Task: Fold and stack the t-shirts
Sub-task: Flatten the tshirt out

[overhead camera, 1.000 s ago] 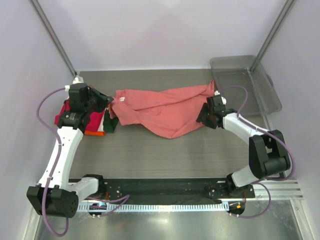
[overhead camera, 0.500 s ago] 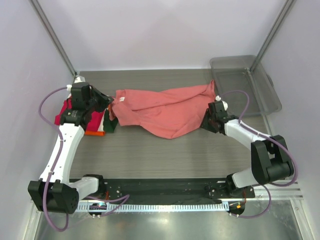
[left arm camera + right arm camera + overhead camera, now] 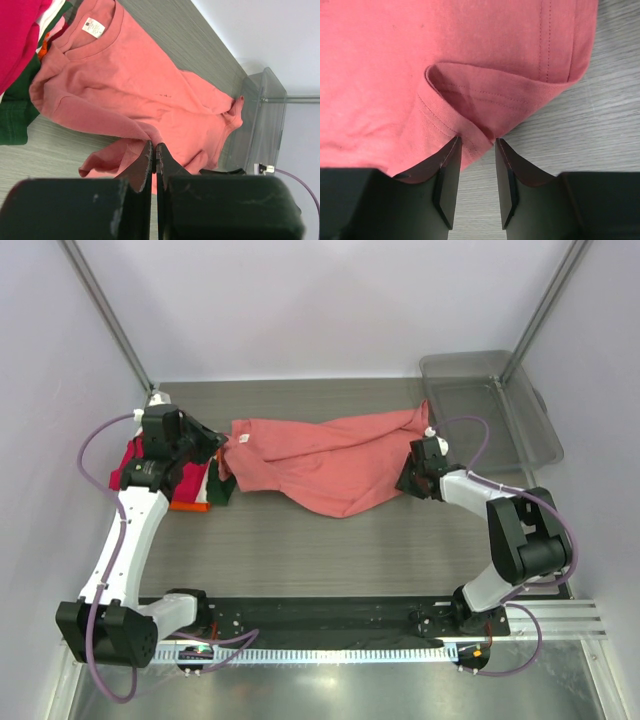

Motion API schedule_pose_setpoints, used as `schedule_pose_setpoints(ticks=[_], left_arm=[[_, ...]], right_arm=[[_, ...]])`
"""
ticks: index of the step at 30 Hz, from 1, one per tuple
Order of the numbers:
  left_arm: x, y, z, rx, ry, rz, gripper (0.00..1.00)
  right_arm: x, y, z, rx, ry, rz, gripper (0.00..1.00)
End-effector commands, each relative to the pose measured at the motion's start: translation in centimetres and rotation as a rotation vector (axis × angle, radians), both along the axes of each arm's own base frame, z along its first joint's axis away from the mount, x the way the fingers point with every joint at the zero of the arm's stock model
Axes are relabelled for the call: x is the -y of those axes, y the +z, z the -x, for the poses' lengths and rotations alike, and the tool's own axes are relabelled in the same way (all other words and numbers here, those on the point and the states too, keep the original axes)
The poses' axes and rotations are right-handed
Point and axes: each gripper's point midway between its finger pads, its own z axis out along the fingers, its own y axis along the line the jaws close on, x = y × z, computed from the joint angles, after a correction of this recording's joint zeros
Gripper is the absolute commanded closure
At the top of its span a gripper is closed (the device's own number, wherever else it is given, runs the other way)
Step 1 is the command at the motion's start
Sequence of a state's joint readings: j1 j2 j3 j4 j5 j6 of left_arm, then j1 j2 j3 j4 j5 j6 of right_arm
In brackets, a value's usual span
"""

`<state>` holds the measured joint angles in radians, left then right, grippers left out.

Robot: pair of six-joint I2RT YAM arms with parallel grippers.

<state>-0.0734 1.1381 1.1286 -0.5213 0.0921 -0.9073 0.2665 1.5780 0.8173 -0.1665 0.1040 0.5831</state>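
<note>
A salmon-pink t-shirt (image 3: pixel 330 460) lies spread and rumpled on the table, collar to the left; it also shows in the left wrist view (image 3: pixel 135 85). At the far left is a pile with a magenta-red shirt (image 3: pixel 188 478), an orange shirt (image 3: pixel 188 506) and a dark green shirt (image 3: pixel 222 490). My left gripper (image 3: pixel 215 445) holds a pinch of the pink shirt up off the table by the collar end, jaws shut. My right gripper (image 3: pixel 408 475) is open at the shirt's right edge, its jaws either side of a folded hem (image 3: pixel 476 145).
A clear grey plastic bin (image 3: pixel 490 410) stands at the back right, just behind the right arm. Purple walls and metal posts close in the table on three sides. Bare wood-grain table (image 3: pixel 330 550) lies in front of the shirt.
My right gripper drew back slightly, then moved in again to the shirt's right edge. The left arm and the shirt have hardly moved.
</note>
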Motion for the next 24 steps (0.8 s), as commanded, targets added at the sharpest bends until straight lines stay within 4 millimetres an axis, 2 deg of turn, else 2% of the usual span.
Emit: schedule_pose_setpoints(ticks=[1,3,4,5,6,11,14,18,19,20,21,22,23,24], left_arm=[[0.1,1.8,-0.5,0.066,-0.024,-0.006,1.00],[0.1,1.7,-0.5,0.065,-0.025,-0.011,1.00],[0.1,1.6,-0.5,0.063,-0.025,-0.014,1.00],[0.0,1.6,-0.5,0.063,-0.027,-0.018,1.00],[0.0,1.4,-0.5,0.058,-0.028,-0.022,1.00],[-0.2,1.5,-0.5,0.051,-0.027,-0.037,1.00],[-0.3,1.6,-0.5,0.049,-0.021,-0.042,1.00],[-0.4,2.2,-1.0,0.049,-0.017,-0.051,1.00],[-0.5,3.1,-1.2,0.060,-0.013,-0.056,1.00],[-0.6,3.7,-1.5,0.067,-0.009,-0.061,1.00],[-0.5,3.5,-2.1,0.049,-0.014,-0.061,1.00],[-0.8,3.7,-2.3,0.032,-0.014,-0.060,1.00],[-1.0,6.5,-3.0,0.076,-0.017,-0.051,1.00],[-1.1,7.2,-3.2,0.075,-0.022,-0.042,1.00]], right_arm=[[-0.6,1.4,-2.0,0.066,-0.010,-0.027,0.61],[-0.7,1.1,-2.0,0.061,-0.010,-0.029,0.67],[-0.7,1.1,-2.1,0.061,-0.008,-0.031,0.78],[-0.7,1.0,-2.0,0.059,-0.009,-0.029,0.84],[-0.7,1.3,-2.1,0.063,-0.010,-0.034,0.98],[0.6,3.3,-1.6,0.095,-0.049,0.007,0.99],[1.2,5.5,-1.2,0.120,-0.060,0.012,0.99],[1.7,9.7,-1.2,0.190,-0.074,-0.004,0.99],[1.7,11.7,-1.6,0.223,-0.076,-0.015,0.99],[1.6,12.8,-1.9,0.235,-0.063,-0.017,0.99],[1.7,15.7,-3.1,0.285,-0.069,-0.031,0.99],[1.8,16.3,-3.3,0.270,-0.064,-0.026,0.99],[1.5,17.7,-3.6,0.281,-0.042,-0.043,0.99],[1.4,19.2,-3.9,0.299,-0.024,-0.044,0.99]])
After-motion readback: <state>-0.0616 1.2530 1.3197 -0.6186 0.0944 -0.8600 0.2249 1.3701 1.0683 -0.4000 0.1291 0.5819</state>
